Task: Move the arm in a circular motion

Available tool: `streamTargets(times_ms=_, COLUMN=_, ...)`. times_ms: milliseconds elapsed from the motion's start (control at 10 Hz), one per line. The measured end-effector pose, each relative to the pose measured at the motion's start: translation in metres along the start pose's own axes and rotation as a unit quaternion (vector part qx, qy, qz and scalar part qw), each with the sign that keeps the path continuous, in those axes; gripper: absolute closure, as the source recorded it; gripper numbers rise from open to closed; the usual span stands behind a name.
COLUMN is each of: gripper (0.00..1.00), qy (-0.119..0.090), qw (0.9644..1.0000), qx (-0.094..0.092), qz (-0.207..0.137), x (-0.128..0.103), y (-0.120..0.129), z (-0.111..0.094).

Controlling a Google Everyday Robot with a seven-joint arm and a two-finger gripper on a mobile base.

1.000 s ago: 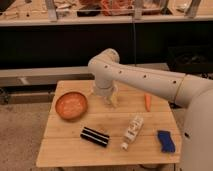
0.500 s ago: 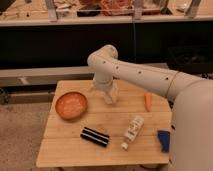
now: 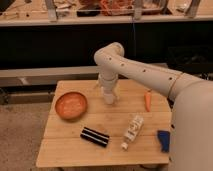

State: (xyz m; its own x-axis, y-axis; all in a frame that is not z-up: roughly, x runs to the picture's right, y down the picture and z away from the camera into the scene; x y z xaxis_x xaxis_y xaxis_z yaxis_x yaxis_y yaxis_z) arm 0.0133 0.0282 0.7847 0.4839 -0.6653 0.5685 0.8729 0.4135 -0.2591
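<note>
The cream-white arm of thick rounded segments with small dark holes reaches in from the lower right, bends at a bulbous joint near the top centre and points down. Its pale gripper hangs over the middle back of the wooden table, just right of the orange bowl. It holds nothing that shows.
On the table are an orange bowl at the left, a black striped bar in front, a white bottle lying down, a carrot at the right and a blue object at the right edge. A dark shelf unit stands behind.
The arm's elbow joint and gripper have swung a little to the right and toward the table's middle, away from the bowl. The objects on the table have not moved.
</note>
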Motion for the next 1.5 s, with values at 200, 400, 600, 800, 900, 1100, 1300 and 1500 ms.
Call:
streamTargets(times_ms=200, gripper=0.2, qy=-0.002, qw=0.9999, qx=0.005, qz=0.01, x=0.01, y=0.006, z=-0.001)
streamTargets(times_ms=400, gripper=0.2, qy=-0.002, qw=0.9995, qx=0.003, qz=0.031, x=0.032, y=0.031, z=-0.005)
streamTargets(times_ms=600, gripper=0.2, qy=-0.003, qw=0.9991, qx=0.002, qz=0.043, x=0.041, y=0.044, z=-0.007)
streamTargets(times_ms=800, gripper=0.2, qy=-0.008, qw=0.9985, qx=0.005, qz=0.053, x=0.044, y=0.05, z=-0.008)
streamTargets(times_ms=900, gripper=0.2, qy=-0.008, qw=0.9979, qx=0.005, qz=0.063, x=0.053, y=0.067, z=-0.01)
streamTargets(times_ms=1100, gripper=0.2, qy=-0.013, qw=0.9967, qx=0.002, qz=0.08, x=0.065, y=0.095, z=-0.013)
streamTargets(times_ms=1300, gripper=0.2, qy=-0.018, qw=0.9955, qx=0.002, qz=0.093, x=0.068, y=0.112, z=-0.013)
streamTargets(times_ms=1500, gripper=0.2, qy=-0.02, qw=0.9944, qx=0.003, qz=0.103, x=0.069, y=0.122, z=-0.013)
